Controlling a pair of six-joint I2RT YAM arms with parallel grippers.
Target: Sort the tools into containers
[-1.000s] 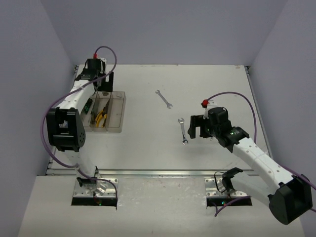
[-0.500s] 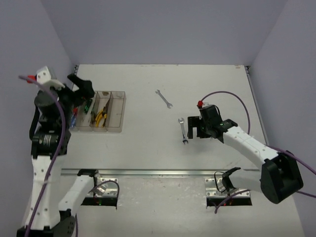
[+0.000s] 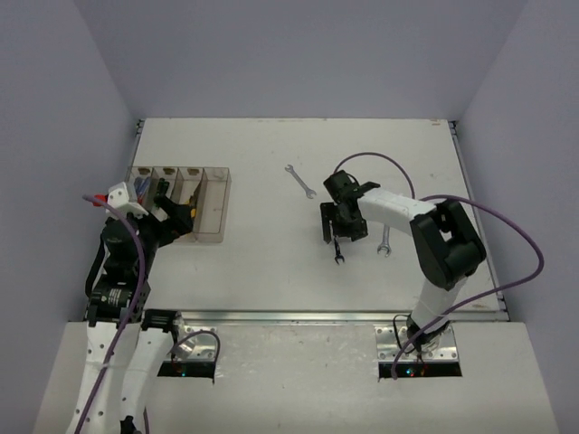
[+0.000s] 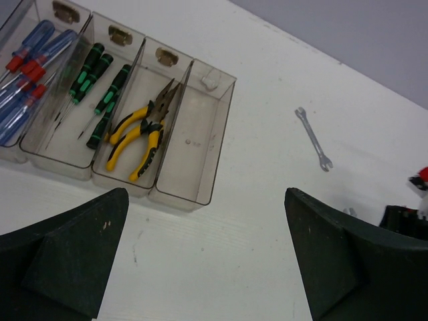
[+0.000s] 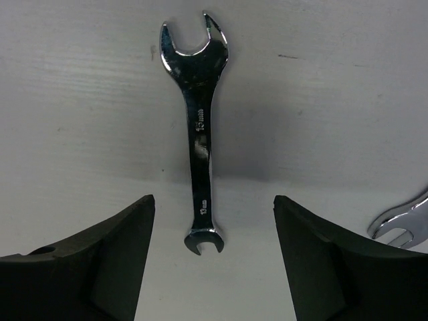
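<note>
Four joined clear bins [image 3: 220, 237] stand at the left. In the left wrist view [image 4: 194, 199] they hold blue and red screwdrivers [image 4: 30, 63], green-black screwdrivers [image 4: 100, 90] and yellow pliers [image 4: 137, 134]; the fourth bin is empty. Three silver wrenches lie on the table. My right gripper [image 3: 341, 237] is open just above one wrench [image 3: 337, 256], whose near end lies between the fingers [image 5: 197, 134]. My right gripper [image 5: 214, 267] touches nothing. My left gripper [image 3: 174, 210] is open and empty, raised at the bins' near side [image 4: 207, 267].
A second wrench [image 3: 300, 181] lies behind the right gripper and also shows in the left wrist view [image 4: 314, 130]. A third wrench [image 3: 384, 240] lies just right of the right gripper, its end visible in the right wrist view [image 5: 401, 224]. Walls enclose the table.
My left arm has swung back from over the bins toward the near edge. My right gripper has moved left over the wrench. The third wrench has come into sight.
</note>
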